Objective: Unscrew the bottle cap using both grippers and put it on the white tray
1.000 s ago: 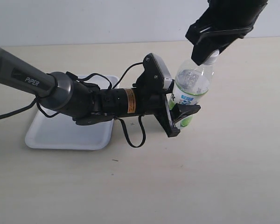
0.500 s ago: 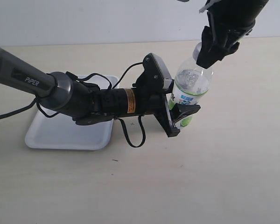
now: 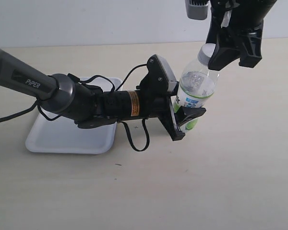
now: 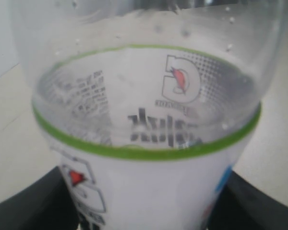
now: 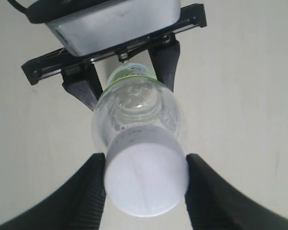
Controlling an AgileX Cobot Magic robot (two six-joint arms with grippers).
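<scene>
Exterior view: we look down from high across the surface [image 3: 206, 182] toward the wall [image 3: 86, 21] along the frame's top. Left wrist view: very near the bottle [image 4: 149, 191], side-on, label filling the frame. Right wrist view: we look down its axis, bottle cap [image 5: 146, 184] nearest. All three share the bottle.

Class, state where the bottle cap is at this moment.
In the exterior view it is at the upper right: the bottle cap tops the bottle, clamped by the right gripper.

White bottle cap [image 5: 146, 179], green-banded clear bottle [image 3: 196, 86], white tray [image 3: 53, 139].
</scene>
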